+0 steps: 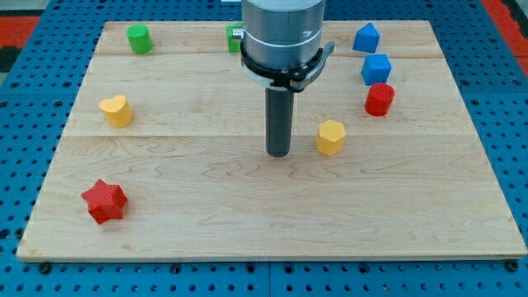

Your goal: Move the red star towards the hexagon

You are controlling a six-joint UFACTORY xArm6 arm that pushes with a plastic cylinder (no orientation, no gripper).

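Observation:
The red star [104, 200] lies near the view's bottom left of the wooden board [272, 214]. The yellow hexagon [330, 136] sits right of the board's middle. My tip [279, 153] rests on the board just left of the yellow hexagon, with a small gap between them. The red star is far to the tip's left and lower in the view.
A yellow heart [116, 110] lies at the left. A green cylinder [139, 38] sits at the top left. A green block [234, 38] is partly hidden behind the arm. Two blue blocks [366, 38] [376, 69] and a red cylinder [379, 99] stand at the right.

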